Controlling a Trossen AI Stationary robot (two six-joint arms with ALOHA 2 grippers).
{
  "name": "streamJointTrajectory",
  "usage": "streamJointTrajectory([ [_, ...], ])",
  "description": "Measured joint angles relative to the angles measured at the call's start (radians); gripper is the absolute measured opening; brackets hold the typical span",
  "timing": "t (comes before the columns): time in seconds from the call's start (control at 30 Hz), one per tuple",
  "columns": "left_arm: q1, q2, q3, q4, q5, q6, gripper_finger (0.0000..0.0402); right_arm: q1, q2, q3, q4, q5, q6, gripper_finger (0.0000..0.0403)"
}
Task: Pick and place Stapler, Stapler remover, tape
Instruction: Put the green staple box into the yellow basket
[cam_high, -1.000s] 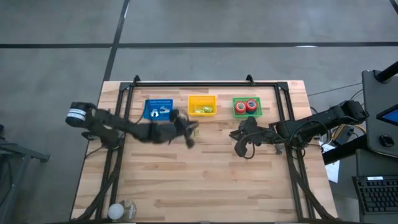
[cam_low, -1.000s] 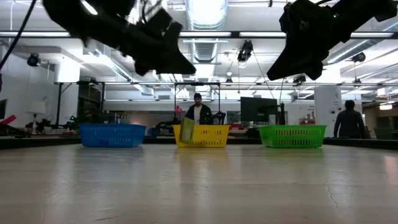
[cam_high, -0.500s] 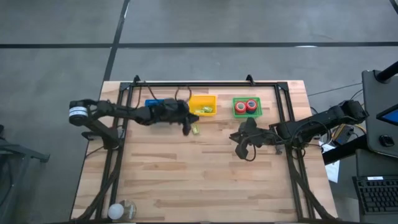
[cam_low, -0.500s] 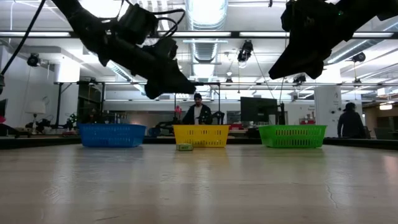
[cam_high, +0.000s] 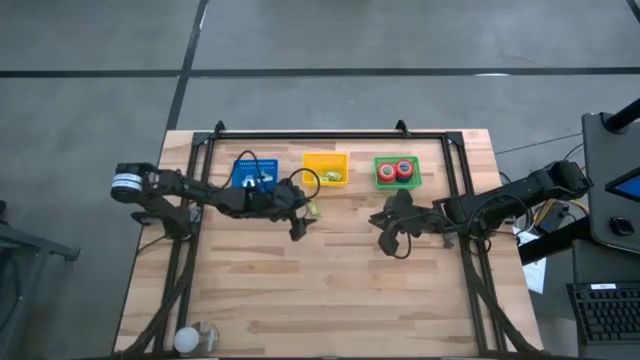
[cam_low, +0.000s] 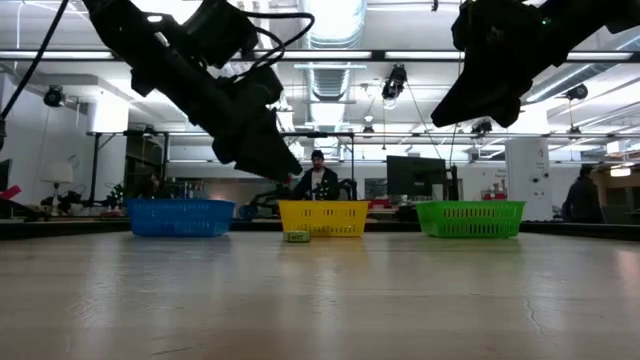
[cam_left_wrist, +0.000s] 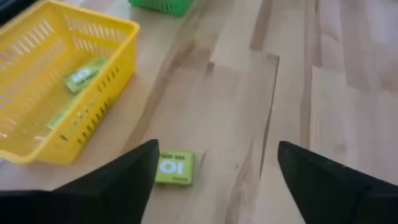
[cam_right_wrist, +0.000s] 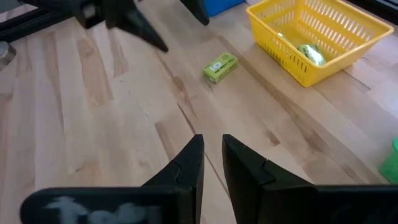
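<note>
While the left arm stretches low across the table, its left gripper (cam_left_wrist: 214, 180) hangs spread and empty just above a small green box (cam_left_wrist: 175, 168) beside the yellow basket (cam_left_wrist: 118, 37). Right gripper (cam_right_wrist: 211, 163) hovers nearly closed, apparently empty. Tape (cam_high: 396, 170) sits in the green basket (cam_high: 378, 183), beyond it.

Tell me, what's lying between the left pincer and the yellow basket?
A small green box lies on the table between the open left pincer and the yellow basket, just outside it. The left wrist view shows it best.
</note>
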Motion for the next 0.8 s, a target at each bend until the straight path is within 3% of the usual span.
streamJointTrajectory([
  [0.17, 0.0, 0.051, -0.001, -0.007, -0.012, 0.033, 0.0355, 0.0, 0.0, 0.0, 0.018, 0.0, -0.006, 0.0052],
  [0.4, 0.005, 0.119, -0.001, -0.004, -0.114, 0.08, 0.0353, 0.002, 0.0, -0.007, 0.021, 0.001, -0.015, 0.0052],
  [0.8, 0.045, 0.241, 0.057, 0.017, -0.113, 0.134, 0.0351, 0.002, 0.0, -0.021, 0.047, 0.001, -0.012, 0.0052],
])
